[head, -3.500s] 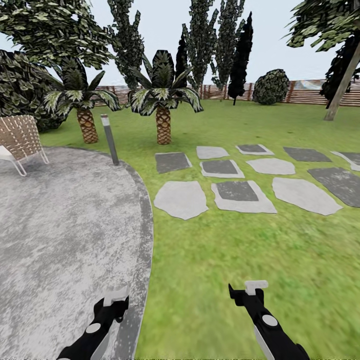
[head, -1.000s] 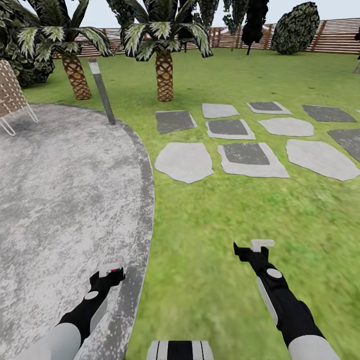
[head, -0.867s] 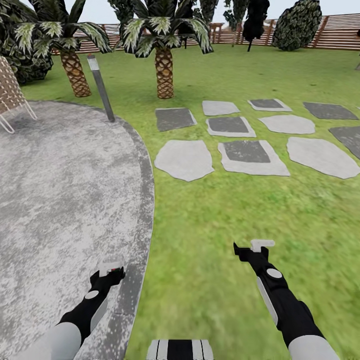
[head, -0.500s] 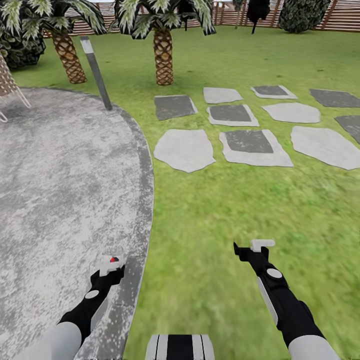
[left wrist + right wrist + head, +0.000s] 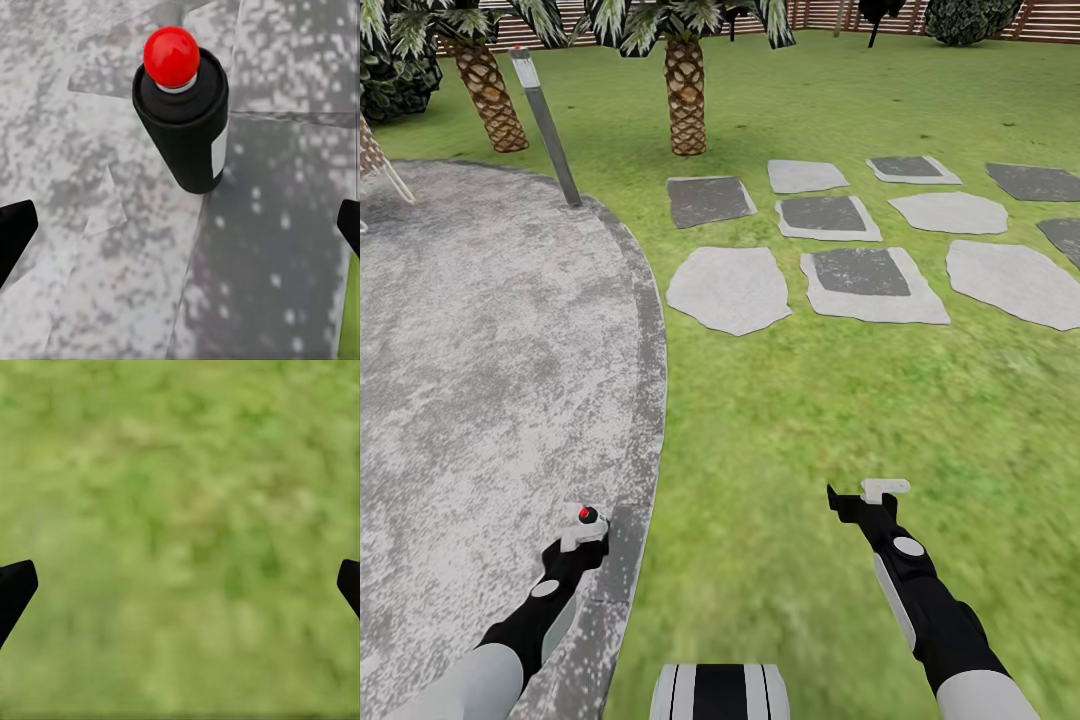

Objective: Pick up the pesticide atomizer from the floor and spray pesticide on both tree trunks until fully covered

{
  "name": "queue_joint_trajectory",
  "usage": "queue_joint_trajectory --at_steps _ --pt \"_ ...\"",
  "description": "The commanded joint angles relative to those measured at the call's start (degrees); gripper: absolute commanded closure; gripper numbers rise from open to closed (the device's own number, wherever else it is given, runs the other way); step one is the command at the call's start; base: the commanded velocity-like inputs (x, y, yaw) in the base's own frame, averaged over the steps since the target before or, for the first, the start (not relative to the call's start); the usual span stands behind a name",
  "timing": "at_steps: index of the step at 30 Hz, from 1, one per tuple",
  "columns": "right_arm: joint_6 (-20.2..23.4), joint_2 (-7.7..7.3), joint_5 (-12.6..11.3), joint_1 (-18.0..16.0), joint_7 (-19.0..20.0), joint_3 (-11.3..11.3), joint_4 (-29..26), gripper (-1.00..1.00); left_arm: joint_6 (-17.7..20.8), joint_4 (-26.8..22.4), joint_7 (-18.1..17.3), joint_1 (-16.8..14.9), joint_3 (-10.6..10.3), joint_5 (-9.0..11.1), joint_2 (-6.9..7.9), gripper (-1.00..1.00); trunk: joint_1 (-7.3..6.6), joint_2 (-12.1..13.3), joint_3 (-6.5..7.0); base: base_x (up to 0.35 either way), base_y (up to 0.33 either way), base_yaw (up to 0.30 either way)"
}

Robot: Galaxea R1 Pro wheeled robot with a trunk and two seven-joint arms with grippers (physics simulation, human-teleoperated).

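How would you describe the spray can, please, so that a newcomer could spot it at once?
Find the grey paved patio beside the lawn; near its darker curb, below the left claw, stands the can. It is a small black cylinder with a round red top, unlike anything else on the paving.

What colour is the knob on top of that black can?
Bright red knob, clearest in the left wrist view.

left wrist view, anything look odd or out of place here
The black atomizer with the red ball top stands upright on the grey speckled paving, by the darker border strip, not on the grass. The left gripper hangs open above it, not touching. Nothing looks spilled or damaged.
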Motion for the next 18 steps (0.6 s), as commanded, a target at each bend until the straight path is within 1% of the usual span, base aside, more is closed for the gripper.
queue_joint_trajectory --at_steps 1,4,6,10,18 --pt "0.0 0.0 0.0 0.0 0.0 0.0 0.0 -1.0 -0.01 0.0 0.02 0.0 -0.28 0.0 0.0 -1.0 0.0 0.0 0.0 0.0 0.0 0.0" --pt "-0.01 0.0 0.02 0.0 0.0 -0.02 0.0 -1.0 -0.12 0.0 0.16 0.0 -1.55 -0.01 0.0 -1.0 0.0 0.0 0.0 0.042 0.0 0.0" --pt "-0.01 0.0 0.02 0.0 0.0 -0.02 0.0 -1.0 -0.14 0.0 0.18 0.0 -1.8 -0.02 0.0 -1.0 0.0 0.0 0.0 0.183 0.0 0.0" --pt "-0.01 0.0 -0.01 0.0 0.0 -0.03 0.0 -1.0 -0.16 0.0 0.2 0.0 -2.0 -0.01 0.0 -1.0 0.0 0.0 0.0 0.122 0.0 0.0" --pt "-0.01 0.0 -0.02 0.0 0.0 0.0 -0.06 -1.0 -0.16 0.0 0.2 0.0 -1.97 0.0 0.0 -1.0 0.0 0.0 0.0 0.016 0.0 0.0"
